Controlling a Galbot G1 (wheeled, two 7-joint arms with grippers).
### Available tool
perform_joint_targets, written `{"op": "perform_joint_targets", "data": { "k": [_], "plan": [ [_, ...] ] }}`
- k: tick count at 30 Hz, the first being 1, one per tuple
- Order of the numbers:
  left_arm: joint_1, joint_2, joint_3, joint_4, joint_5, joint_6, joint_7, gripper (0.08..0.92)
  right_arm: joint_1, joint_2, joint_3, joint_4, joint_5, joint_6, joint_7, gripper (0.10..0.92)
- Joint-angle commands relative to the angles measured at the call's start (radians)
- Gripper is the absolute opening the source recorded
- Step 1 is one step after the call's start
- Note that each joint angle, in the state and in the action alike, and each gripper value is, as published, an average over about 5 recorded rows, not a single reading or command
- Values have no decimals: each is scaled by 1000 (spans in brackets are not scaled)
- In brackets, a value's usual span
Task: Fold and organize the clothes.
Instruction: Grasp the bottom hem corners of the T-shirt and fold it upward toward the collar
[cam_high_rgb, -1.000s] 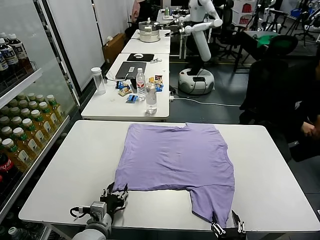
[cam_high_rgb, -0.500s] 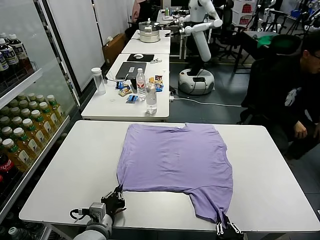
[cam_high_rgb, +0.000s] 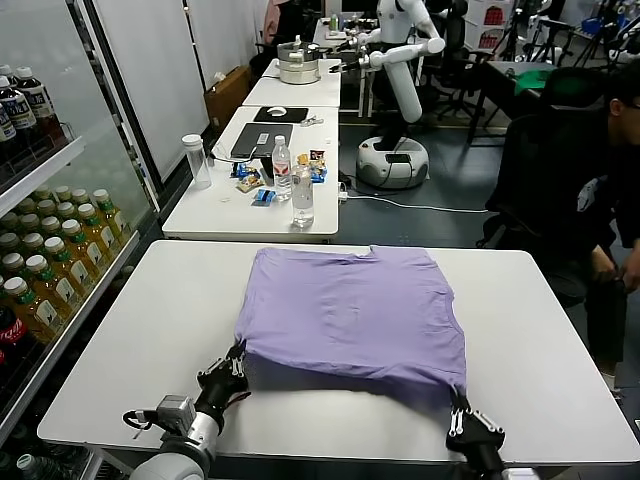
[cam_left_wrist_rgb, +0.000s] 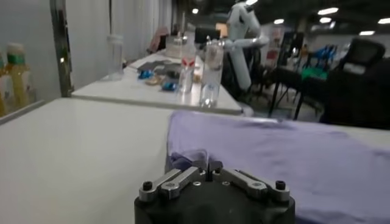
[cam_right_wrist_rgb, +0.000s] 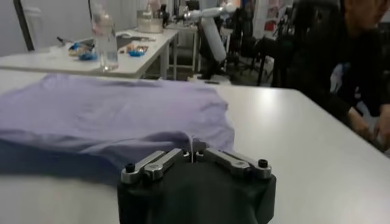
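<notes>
Fabric ran away from both grippers toward the far edge of the white table (cam_high_rgb: 130, 330), and that direction was what the coming fold would turn on. The left gripper (cam_high_rgb: 232, 368) was clamped shut on the near left corner of the lavender T-shirt (cam_high_rgb: 350, 305), close to the table's front edge. The right gripper (cam_high_rgb: 466, 418) was likewise pinched tight on the near right corner, just at that same front edge. In each wrist view a small tuft of purple cloth stood up between the closed jaws, at the left gripper (cam_left_wrist_rgb: 208, 173) and at the right gripper (cam_right_wrist_rgb: 194, 154).

Between the two grips the near edge was raised off the table, sagging in the middle and throwing a dark shadow on the surface beneath. Beyond it the rest of the T-shirt lay flat, its long axis running from the left side to the right side, where the neckline sat. Each arm held its own corner, so neither was nearer to the garment than the other; the right grip sat a little closer to the front edge than the left.

My reading is that the near edge would need to be carried straight toward the far edge, both corners level, for the fold to land square.

The shirt looked thin and soft, smooth over most of its spread, with light wrinkles near the lifted edge. No printed marks could be made out.
</notes>
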Motion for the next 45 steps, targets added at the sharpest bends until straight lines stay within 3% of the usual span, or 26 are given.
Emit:
{"op": "perform_joint_targets", "data": {
  "k": [1, 15, 28, 33, 45],
  "plan": [
    [-61, 26, 1, 9, -55, -51, 7, 96, 112, -44, 46, -7, 42, 0, -5, 117],
    [-290, 44, 112, 251, 11, -31, -2, 96, 499, -149, -84, -267, 85, -91, -1, 117],
    [-391, 15, 163, 413, 87, -24, 0, 96, 611, -122, -181, -428, 28, -116, -30, 126],
    [-405, 0, 166, 442, 107, -14, -16, 136, 618, -95, -201, -458, -15, -136, -39, 241],
    [-243, -16, 109, 272, 120, -13, -68, 474, 472, -83, -87, -350, -34, -121, -45, 595]
  ]
}}
